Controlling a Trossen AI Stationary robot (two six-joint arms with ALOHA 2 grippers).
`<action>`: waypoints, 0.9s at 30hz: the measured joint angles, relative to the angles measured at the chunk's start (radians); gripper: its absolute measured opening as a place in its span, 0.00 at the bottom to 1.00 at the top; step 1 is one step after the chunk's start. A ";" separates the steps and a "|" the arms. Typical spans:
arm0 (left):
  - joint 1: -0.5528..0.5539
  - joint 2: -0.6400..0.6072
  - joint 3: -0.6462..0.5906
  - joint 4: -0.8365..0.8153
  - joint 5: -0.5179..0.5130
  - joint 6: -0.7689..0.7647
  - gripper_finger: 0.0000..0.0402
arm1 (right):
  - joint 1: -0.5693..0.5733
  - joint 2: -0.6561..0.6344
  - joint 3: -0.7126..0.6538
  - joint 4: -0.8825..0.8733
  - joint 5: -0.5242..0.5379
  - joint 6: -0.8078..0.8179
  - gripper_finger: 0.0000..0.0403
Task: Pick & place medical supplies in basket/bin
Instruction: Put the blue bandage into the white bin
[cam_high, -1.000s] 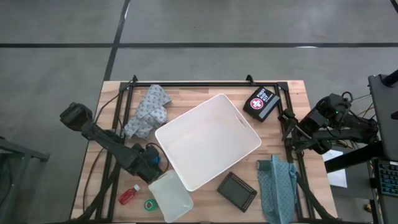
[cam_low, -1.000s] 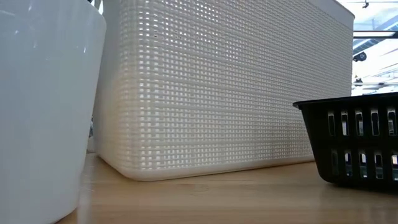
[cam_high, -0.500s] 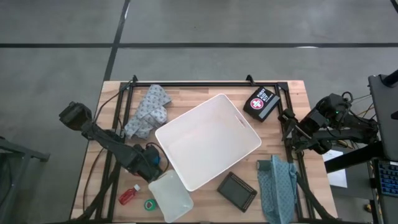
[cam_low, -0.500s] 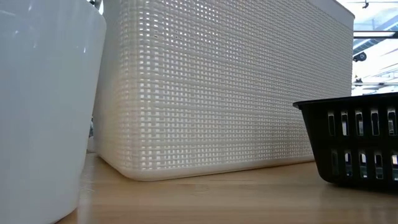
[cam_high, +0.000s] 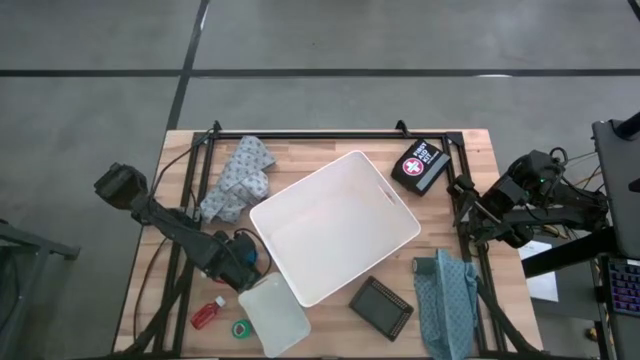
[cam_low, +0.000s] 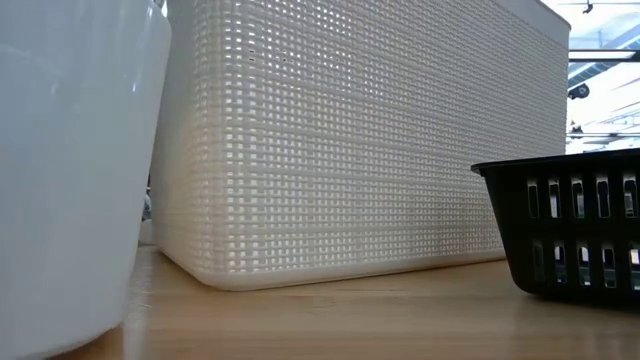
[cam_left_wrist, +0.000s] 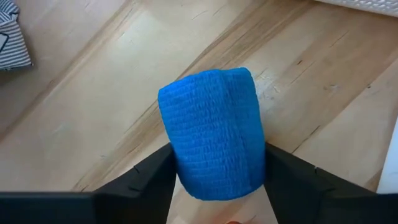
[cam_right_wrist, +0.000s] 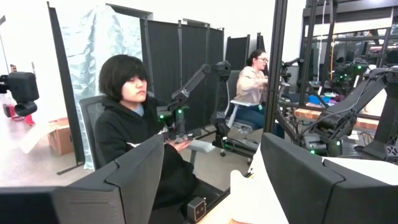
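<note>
Left gripper (cam_left_wrist: 217, 180) low at table's near-left, fingers pinching blue cohesive bandage roll (cam_left_wrist: 214, 130). Just beyond, large white rectangular plastic bin (cam_high: 333, 226) mid-table, askew. Right gripper (cam_right_wrist: 211, 180) parked off far-right edge, fingers spread, holding nothing.

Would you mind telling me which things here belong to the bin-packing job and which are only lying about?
Job:
- white bin
- blue bandage roll, between the left gripper fingers
- red bottle
- green tape roll
- first-aid pouch

Lying about:
- patterned cloths
- translucent tray
- dark case
</note>
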 joint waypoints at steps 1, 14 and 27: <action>0.000 0.000 0.000 0.000 0.000 0.000 0.52 | 0.000 0.000 0.000 0.000 0.000 0.000 0.65; 0.000 -0.021 -0.001 -0.026 0.002 0.000 0.51 | 0.000 0.000 0.000 0.000 0.000 0.000 0.65; 0.000 -0.188 -0.004 -0.104 -0.028 0.003 0.51 | 0.000 0.000 0.000 0.000 0.000 0.000 0.64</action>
